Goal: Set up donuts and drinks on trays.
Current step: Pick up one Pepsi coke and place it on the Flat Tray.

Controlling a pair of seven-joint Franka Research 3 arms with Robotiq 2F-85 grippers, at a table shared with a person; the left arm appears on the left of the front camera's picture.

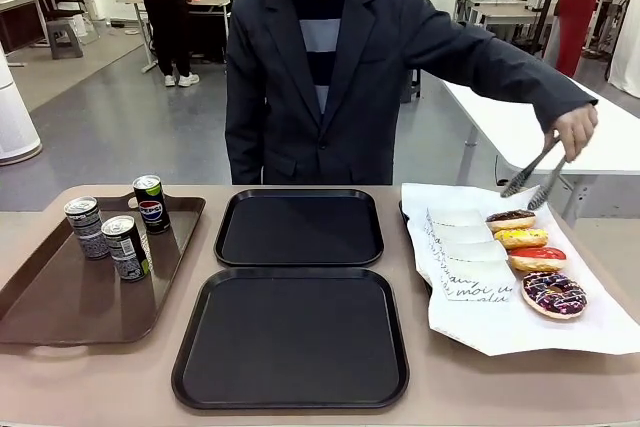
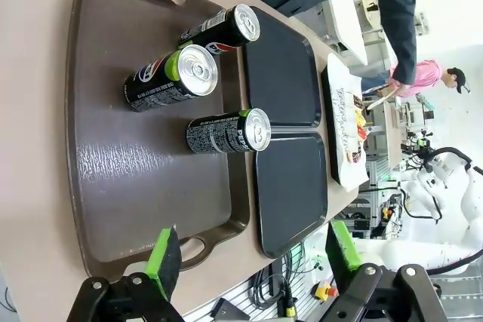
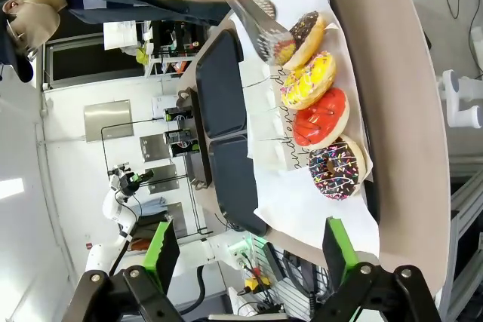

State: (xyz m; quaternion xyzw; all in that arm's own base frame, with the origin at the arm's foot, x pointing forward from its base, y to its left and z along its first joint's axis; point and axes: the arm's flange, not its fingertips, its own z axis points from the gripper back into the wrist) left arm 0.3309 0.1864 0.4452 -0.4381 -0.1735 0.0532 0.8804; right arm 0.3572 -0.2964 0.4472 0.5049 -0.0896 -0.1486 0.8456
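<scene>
Donuts (image 1: 537,259) in row running near-to-far on paper (image 1: 480,325); tongs (image 1: 530,179) tips just above far-end choc donut (image 1: 511,218), person's hand (image 1: 577,129) clamped on tongs, up-right of row.

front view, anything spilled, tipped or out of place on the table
Nothing stands out. Three cans stand upright on the brown tray, both black trays lie flat and square, and four donuts lie in a neat row on the paper.
</scene>
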